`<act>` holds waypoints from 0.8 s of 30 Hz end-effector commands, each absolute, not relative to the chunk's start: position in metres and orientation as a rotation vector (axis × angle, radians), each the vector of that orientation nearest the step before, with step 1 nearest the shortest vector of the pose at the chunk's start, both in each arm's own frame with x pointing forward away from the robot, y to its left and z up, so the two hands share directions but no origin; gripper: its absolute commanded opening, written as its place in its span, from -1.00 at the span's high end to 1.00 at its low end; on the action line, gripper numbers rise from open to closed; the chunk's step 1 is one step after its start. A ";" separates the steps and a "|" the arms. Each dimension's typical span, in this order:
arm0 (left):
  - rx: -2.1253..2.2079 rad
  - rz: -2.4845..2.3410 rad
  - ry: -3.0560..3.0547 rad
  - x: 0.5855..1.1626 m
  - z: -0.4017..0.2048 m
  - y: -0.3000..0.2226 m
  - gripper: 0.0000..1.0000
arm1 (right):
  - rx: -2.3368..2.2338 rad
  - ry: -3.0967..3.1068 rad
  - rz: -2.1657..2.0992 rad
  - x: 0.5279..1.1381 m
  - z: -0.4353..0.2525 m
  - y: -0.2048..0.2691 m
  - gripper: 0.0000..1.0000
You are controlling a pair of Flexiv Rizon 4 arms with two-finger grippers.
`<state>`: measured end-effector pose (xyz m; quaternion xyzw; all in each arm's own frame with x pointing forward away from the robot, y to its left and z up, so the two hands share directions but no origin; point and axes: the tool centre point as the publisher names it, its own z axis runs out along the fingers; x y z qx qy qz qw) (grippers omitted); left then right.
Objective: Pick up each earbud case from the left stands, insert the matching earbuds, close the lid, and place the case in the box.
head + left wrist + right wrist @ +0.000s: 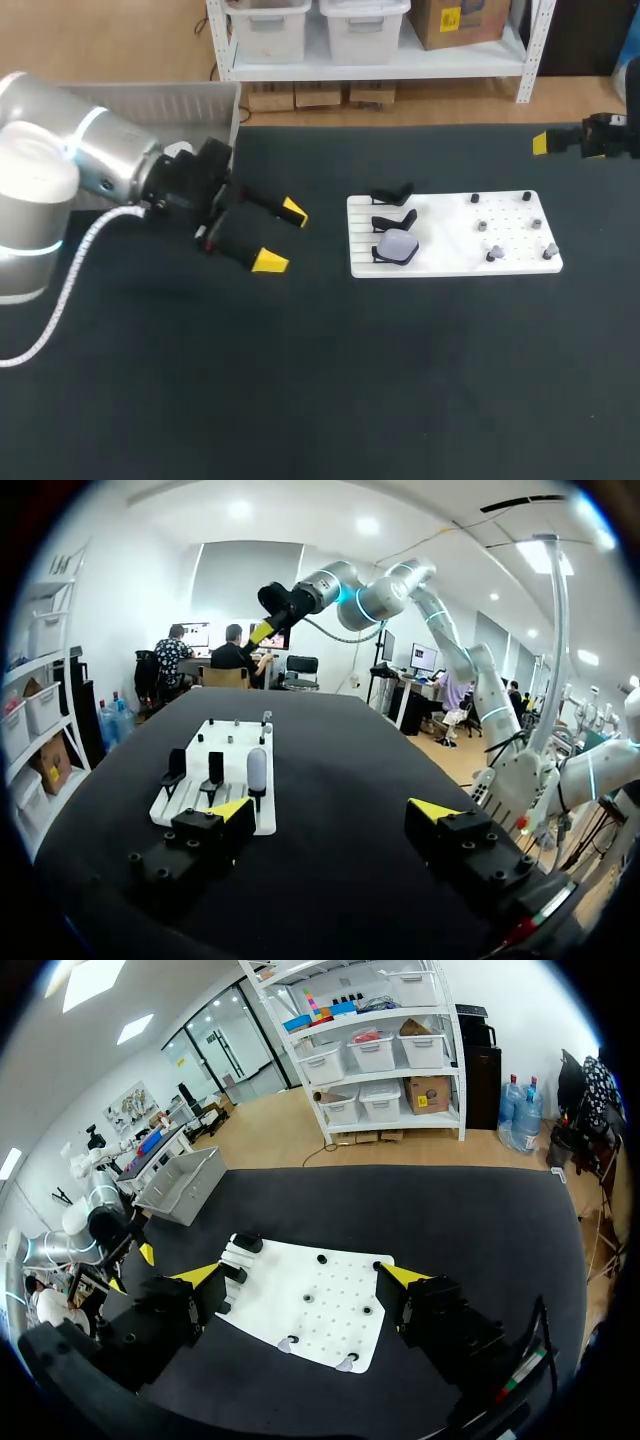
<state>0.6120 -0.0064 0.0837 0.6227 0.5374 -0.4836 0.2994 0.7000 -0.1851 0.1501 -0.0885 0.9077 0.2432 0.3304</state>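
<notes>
A white board point(440, 225) lies right of the table's middle. On its left side stand three black stands; the nearest one holds a pale lavender earbud case point(397, 245), and the other two point(392, 194) are bare. Small grey earbuds point(493, 254) sit on pegs across its right half. My left gripper point(282, 237) hovers open left of the board, with nothing between its fingers. In the left wrist view the case point(257, 768) stands upright ahead of that gripper point(330, 812). My right gripper point(545, 143) is high at the far right edge; its wrist view shows it point(300, 1276) open, with the board point(290, 1305) ahead of it.
A light grey box point(150, 100) stands at the table's far left corner, behind my left arm; the box point(185, 1185) also shows beyond the board in the right wrist view. Dark tabletop surrounds the board on all sides.
</notes>
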 end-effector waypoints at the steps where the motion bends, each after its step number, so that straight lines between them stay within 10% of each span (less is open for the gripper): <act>1: 1.657 -1.281 1.425 0.619 0.078 -0.021 -1.00 | -0.231 2.374 0.636 0.700 0.150 -0.185 -1.00; 24: 1.608 -1.269 1.503 0.637 0.055 -0.066 -1.00 | -0.231 2.374 0.636 0.700 0.150 -0.185 -1.00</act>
